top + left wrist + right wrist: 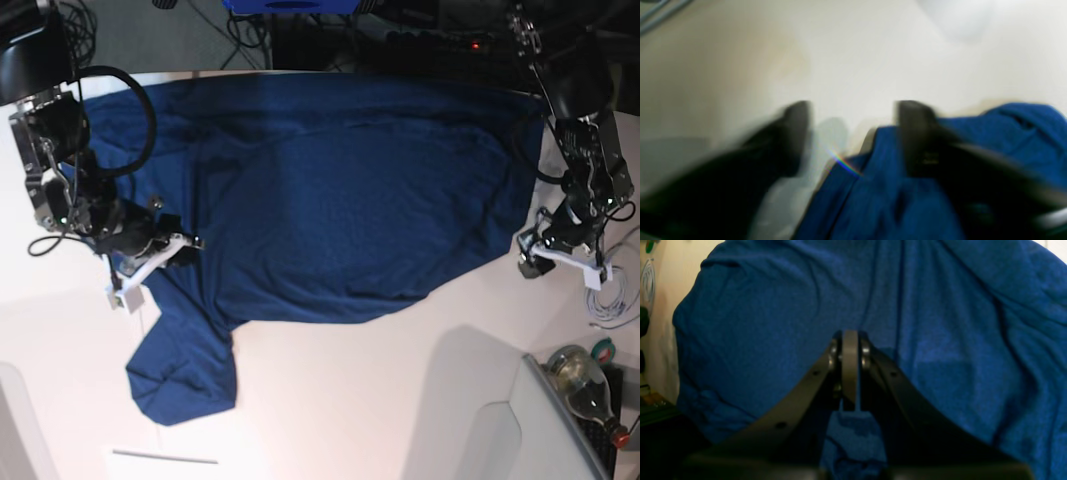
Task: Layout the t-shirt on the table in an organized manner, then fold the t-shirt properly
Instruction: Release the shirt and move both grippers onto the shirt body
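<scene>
Left wrist view: heavily blurred. The left tool [853, 133] has its jaws spread, bare white surface [873, 60] showing between them, and the t-shirt [1007, 140] bunched just to the right, under one finger. Nothing is pinched, so closing from here may catch only air or a thin edge.

Right wrist view: the right tool [850, 373] is pressed together, cloth filling the frame behind it. Whether fabric is trapped between the pads cannot be told; if not, a pull would leave that side behind.

Base view: the shirt lies spread across the far half of the surface, one sleeve trailing toward the near left. Pulling with only one side secured could skew or rumple it.
</scene>
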Motion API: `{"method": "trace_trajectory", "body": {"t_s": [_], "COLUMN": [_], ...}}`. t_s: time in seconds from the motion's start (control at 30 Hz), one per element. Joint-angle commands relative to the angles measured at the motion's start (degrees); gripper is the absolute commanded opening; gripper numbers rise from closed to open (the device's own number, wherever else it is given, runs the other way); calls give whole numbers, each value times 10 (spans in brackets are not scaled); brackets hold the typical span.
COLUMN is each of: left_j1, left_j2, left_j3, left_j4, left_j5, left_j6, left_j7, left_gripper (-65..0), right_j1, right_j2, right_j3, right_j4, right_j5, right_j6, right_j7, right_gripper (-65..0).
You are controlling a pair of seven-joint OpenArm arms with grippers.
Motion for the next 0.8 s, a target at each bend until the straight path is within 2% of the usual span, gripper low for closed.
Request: {"method": "trace_trajectory", "body": {"t_s": [0.0, 0.03, 0.1, 0.3, 0.4, 0.43, 0.5, 0.53, 0.63, 0.77], "left_j1": [-17, -25, -37, -42, -39, -39, -39, -39, -38, -31], "left_j2": [-5, -2, -1, 7, 8, 8, 8, 8, 8, 19], "left_j3": [-1, -1, 0, 79, 84, 84, 84, 84, 84, 86], "left_j4": [-3, -14, -34, -67, -90, -98, -115, -117, -113, -59], "left_j5": [-4, -1, -2, -4, -4, -4, -4, -4, -4, -2], "left_j6": [-4, -4, -5, -4, -4, -4, -4, -4, -4, -3], "left_j7": [-10, -10, -10, -10, -11, -11, -11, -11, -11, -11], "left_gripper": [-135, -105, -87, -89, -97, -130, -257, -341, -645, -650], "right_j1": [6, 4, 0, -4, -5, -6, -7, -7, -8, -8], "right_j2": [6, 6, 6, 6, 6, 6, 6, 6, 4, 4], "right_j3": [4, 4, 4, 4, 5, 5, 5, 7, 24, 24], "right_j4": [11, 11, 12, 13, 13, 13, 13, 13, 13, 13], "right_j5": [4, 4, 4, 4, 4, 4, 4, 4, 4, 4], "right_j6": [3, 3, 3, 3, 3, 3, 3, 3, 3, 3], "right_j7": [7, 7, 7, 7, 8, 8, 8, 8, 8, 8], "right_gripper": [-635, -635, -635, -635, -635, -635, -635, -635, -635, -635]}}
